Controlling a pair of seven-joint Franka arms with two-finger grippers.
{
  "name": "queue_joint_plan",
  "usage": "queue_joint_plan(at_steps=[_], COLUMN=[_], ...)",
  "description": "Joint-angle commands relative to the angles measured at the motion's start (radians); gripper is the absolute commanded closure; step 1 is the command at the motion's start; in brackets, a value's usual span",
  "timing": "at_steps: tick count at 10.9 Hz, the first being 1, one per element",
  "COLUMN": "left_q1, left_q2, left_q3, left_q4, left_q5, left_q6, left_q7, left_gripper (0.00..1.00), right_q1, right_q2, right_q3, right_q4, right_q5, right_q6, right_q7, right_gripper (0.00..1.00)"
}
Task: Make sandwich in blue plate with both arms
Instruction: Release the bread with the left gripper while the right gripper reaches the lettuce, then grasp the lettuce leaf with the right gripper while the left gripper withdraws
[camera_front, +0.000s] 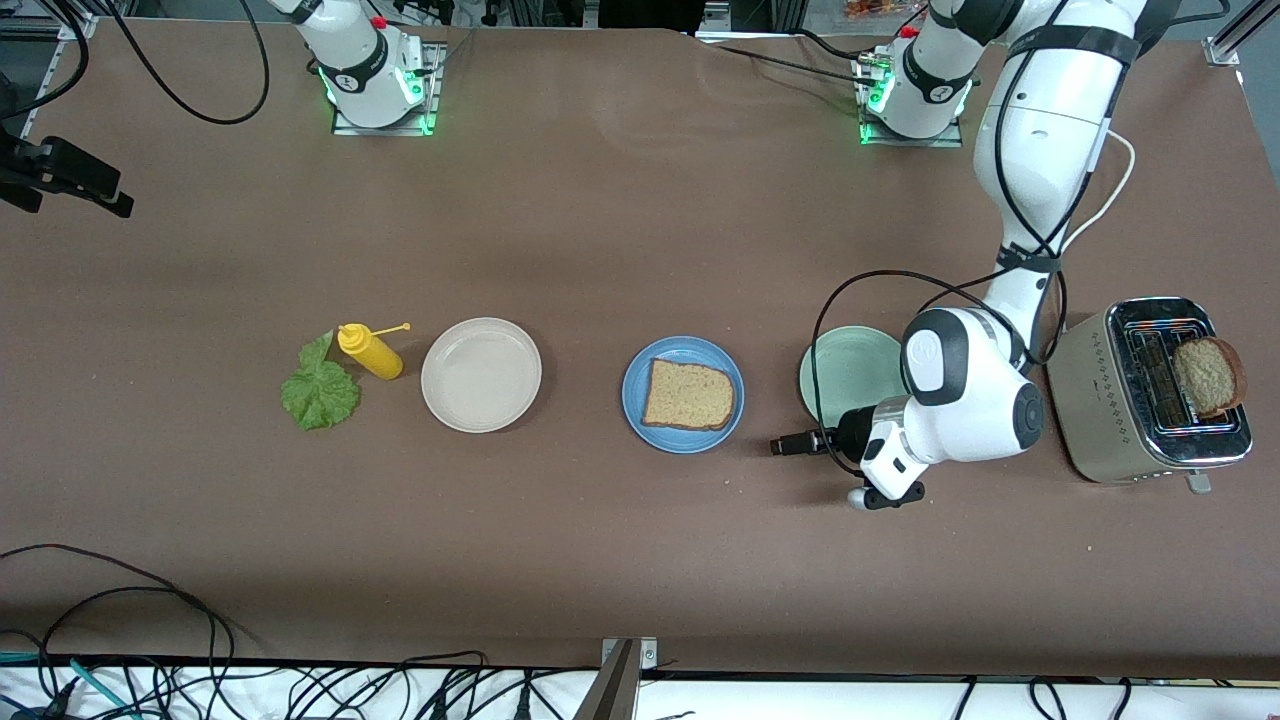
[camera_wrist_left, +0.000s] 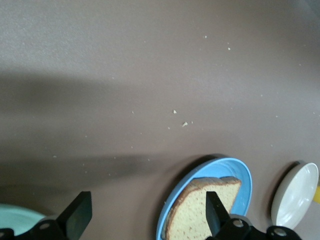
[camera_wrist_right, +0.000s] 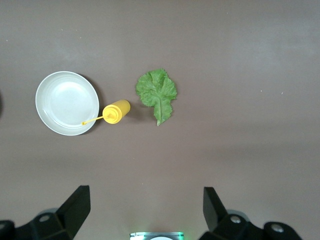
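The blue plate (camera_front: 683, 432) (camera_wrist_left: 243, 172) holds one brown bread slice (camera_front: 688, 396) (camera_wrist_left: 196, 212), lying flat. My left gripper (camera_front: 788, 444) (camera_wrist_left: 147, 216) hangs open and empty, low over the table between the blue plate and a pale green plate (camera_front: 845, 372). A second bread slice (camera_front: 1208, 376) stands up out of the toaster (camera_front: 1105, 405). The green lettuce leaf (camera_front: 320, 390) (camera_wrist_right: 157, 92) lies on the table toward the right arm's end. My right gripper (camera_wrist_right: 145, 210) is open and empty, high over the table near its own base; it shows at the left edge of the front view.
A yellow squeeze bottle (camera_front: 370, 351) (camera_wrist_right: 116, 111) lies between the lettuce and a beige-white plate (camera_front: 481, 374) (camera_wrist_right: 67, 102). The left arm's elbow and cables hang over the pale green plate. Crumbs dot the table near the blue plate.
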Motion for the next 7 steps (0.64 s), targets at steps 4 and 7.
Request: queue_joint_plan(at_steps=[4, 7], left_q1=[0.161, 0.319], left_q2=[-0.114, -0.24], left_q3=[-0.018, -0.158], left_q4=[0.011, 0.005], left_q5=[0.061, 0.427], left_q6=[-0.302, -0.418], left_q7=[0.008, 0.002], left_gripper=[0.0, 0.0], right_q1=[-0.01, -0.007], right_q2=[0.198, 0.333], right_q3=[-0.003, -0.002], right_q4=[0.008, 0.004], right_q5=[0.005, -0.002], right_q6=[0.073, 0.176], right_q7=[-0.009, -0.014], right_gripper=[0.0, 0.0])
